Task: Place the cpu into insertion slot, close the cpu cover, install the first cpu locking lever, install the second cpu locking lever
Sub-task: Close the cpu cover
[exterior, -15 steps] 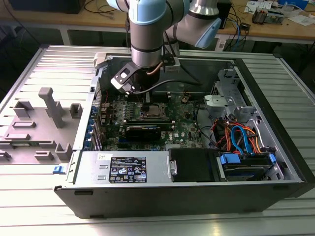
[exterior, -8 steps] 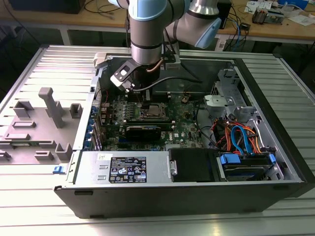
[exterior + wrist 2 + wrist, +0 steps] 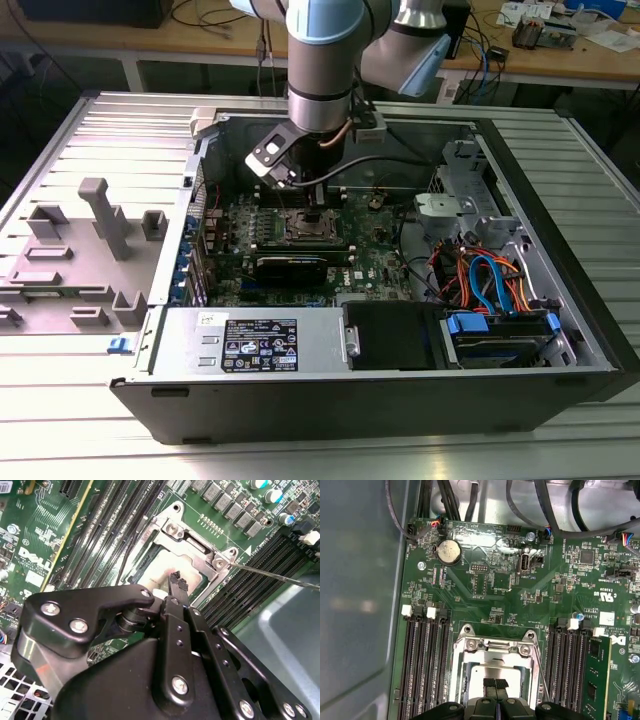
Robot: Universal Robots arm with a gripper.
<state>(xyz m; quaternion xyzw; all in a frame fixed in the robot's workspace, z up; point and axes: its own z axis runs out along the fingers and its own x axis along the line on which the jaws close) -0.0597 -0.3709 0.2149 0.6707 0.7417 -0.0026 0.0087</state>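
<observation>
exterior view: the arm [image 3: 320, 60] reaches down into an open computer case [image 3: 400, 390] lying on its side, and the claw [image 3: 315, 212] hangs low over the socket [image 3: 303, 228] on the green board [image 3: 370, 255]. a grey tray [image 3: 75, 260] sits outside the case on the exterior view's left.

in both wrist views the claw's [image 3: 495, 683] [image 3: 177, 581] two black fingertips are pressed together, just over the chip [image 3: 479, 672] [image 3: 160, 570]. the chip lies flat in the socket, its dull silver top showing through the window of the cover frame [image 3: 495, 647] [image 3: 200, 547], which lies down around it. a thin wire lever [image 3: 541, 677] [image 3: 270, 574] slants away from the frame's corner over the memory slots [image 3: 567, 665] [image 3: 250, 587].
</observation>
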